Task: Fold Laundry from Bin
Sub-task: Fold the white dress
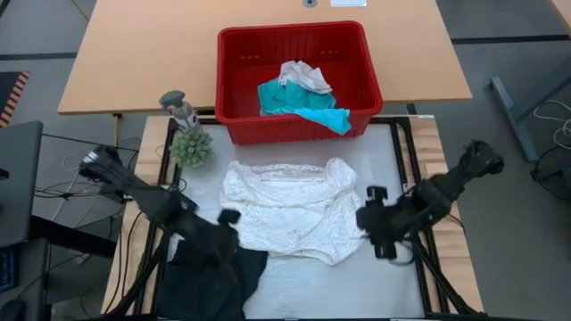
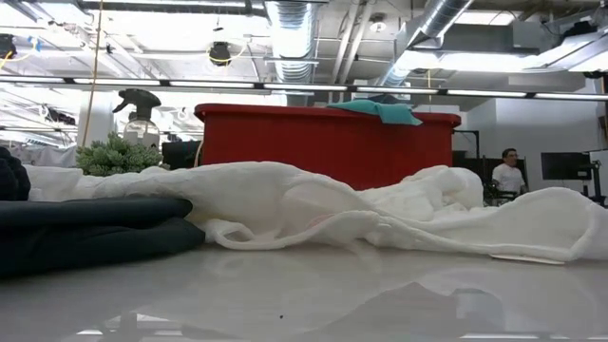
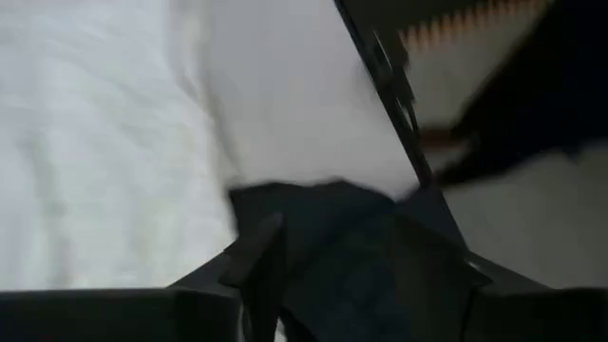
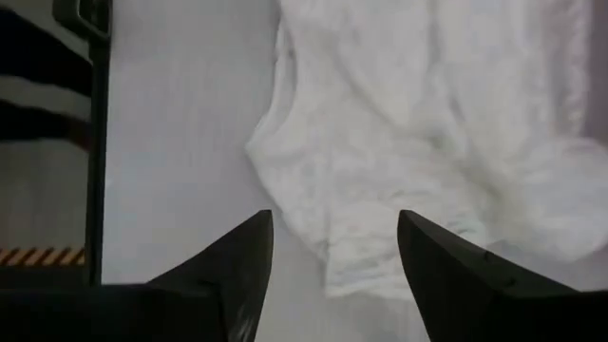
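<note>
A white lacy garment point(image 1: 290, 209) point(image 2: 313, 209) lies spread flat on the middle of the white table. A black garment point(image 1: 214, 272) point(image 2: 85, 233) lies bunched at the near left. The red bin point(image 1: 234, 89) point(image 2: 323, 142) stands at the far edge with a white cloth point(image 1: 306, 76) inside. A teal cloth point(image 1: 285, 98) in it drapes over its near rim. My left gripper point(image 1: 227, 218) point(image 3: 356, 285) hovers open above the black garment's far edge. My right gripper point(image 1: 368, 223) point(image 4: 332, 275) hovers open over the white garment's right edge point(image 4: 304, 218).
A small green plant point(image 1: 192, 147) point(image 2: 119, 152) and a spray bottle point(image 1: 178, 105) stand left of the bin. A wooden table point(image 1: 134, 53) lies beyond it. Bare table top shows at the near right. A person point(image 2: 508, 171) sits far off in the room.
</note>
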